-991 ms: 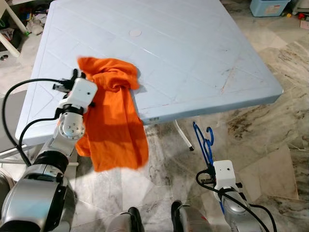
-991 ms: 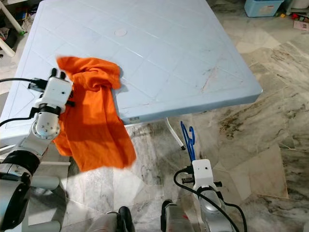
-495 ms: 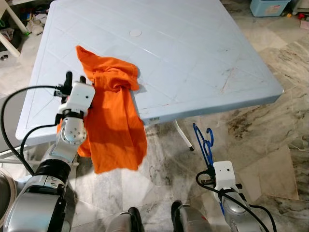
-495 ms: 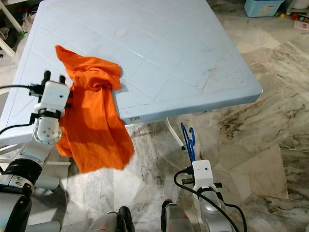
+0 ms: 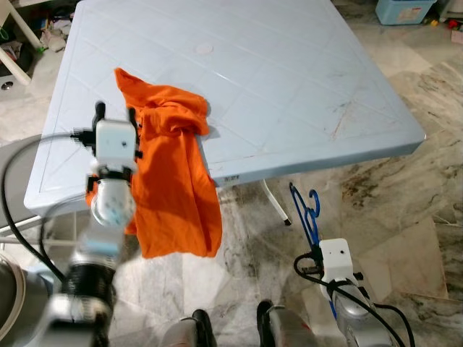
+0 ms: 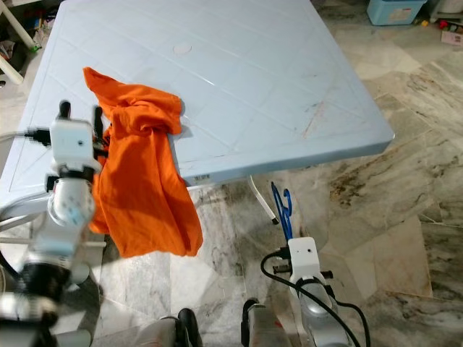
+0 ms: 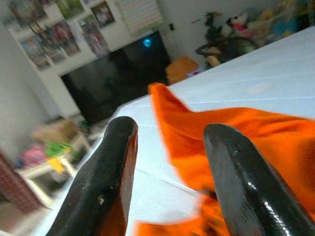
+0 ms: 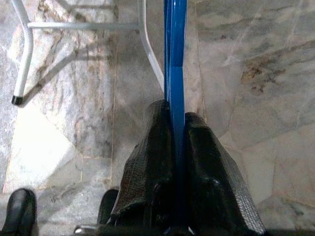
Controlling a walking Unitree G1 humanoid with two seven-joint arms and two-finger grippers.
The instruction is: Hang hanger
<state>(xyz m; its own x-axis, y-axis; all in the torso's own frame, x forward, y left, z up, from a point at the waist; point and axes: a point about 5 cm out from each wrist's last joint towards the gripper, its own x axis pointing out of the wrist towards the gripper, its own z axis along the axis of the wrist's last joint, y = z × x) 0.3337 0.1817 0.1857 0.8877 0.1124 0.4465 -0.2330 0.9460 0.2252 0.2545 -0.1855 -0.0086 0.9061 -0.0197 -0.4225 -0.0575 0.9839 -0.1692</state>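
The left gripper [image 5: 116,110] has swung level at the counter's [image 5: 289,87] near-left edge, fingers spread and empty beside the orange cloth [image 5: 170,173] draped over that edge. The right gripper [image 8: 178,129] pinches the thin blue hanger [image 5: 305,213] low above the floor. Next likely step: moving the left gripper back to the cloth.

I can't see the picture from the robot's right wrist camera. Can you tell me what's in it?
The right gripper's two black fingers are pinched shut on a thin blue hanger, which runs straight away from the camera. Below it lies a marble floor, with the white metal table legs off to one side.
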